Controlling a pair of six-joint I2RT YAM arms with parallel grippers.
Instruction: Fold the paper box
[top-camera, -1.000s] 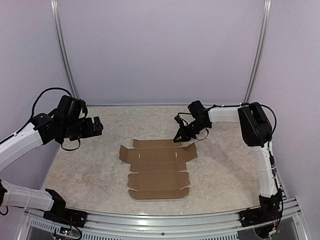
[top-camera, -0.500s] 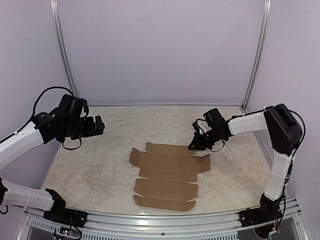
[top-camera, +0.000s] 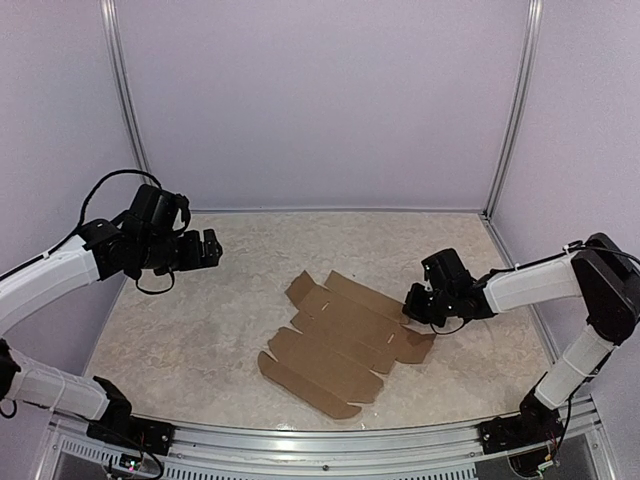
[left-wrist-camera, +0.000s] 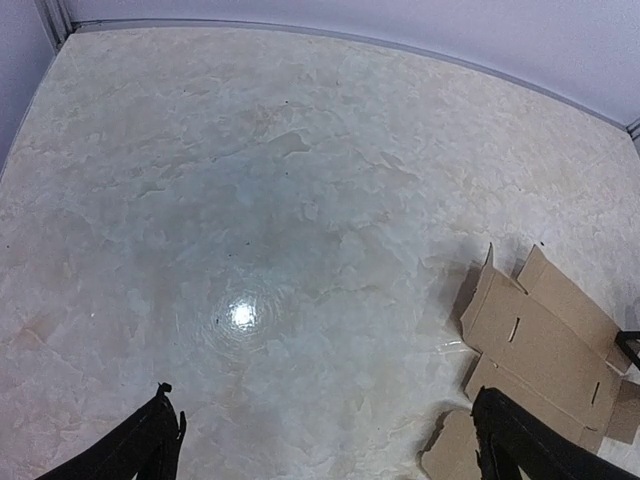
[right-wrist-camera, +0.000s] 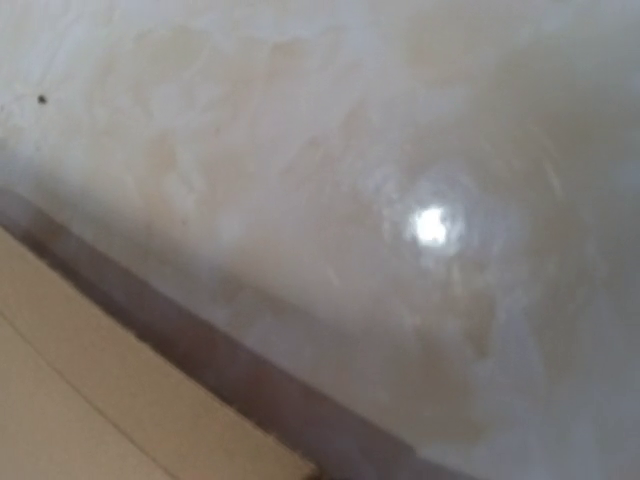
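Observation:
The paper box is a flat brown die-cut sheet lying askew in the middle of the table, its flaps spread out. My right gripper is low at the sheet's right edge, shut on a flap there. Its fingers do not show in the blurred right wrist view, which gives only a cardboard edge over the table. My left gripper hovers high at the left, open and holding nothing. In the left wrist view its dark fingertips frame bare table, and the sheet lies at the lower right.
The marbled tabletop is walled by pale panels at the back and sides, with a metal rail along the near edge. A lamp glare shines on the table surface.
My right gripper has swept right and toward the near edge, dragging the sheet with it; the sheet has turned clockwise. The left arm has shifted slightly right.

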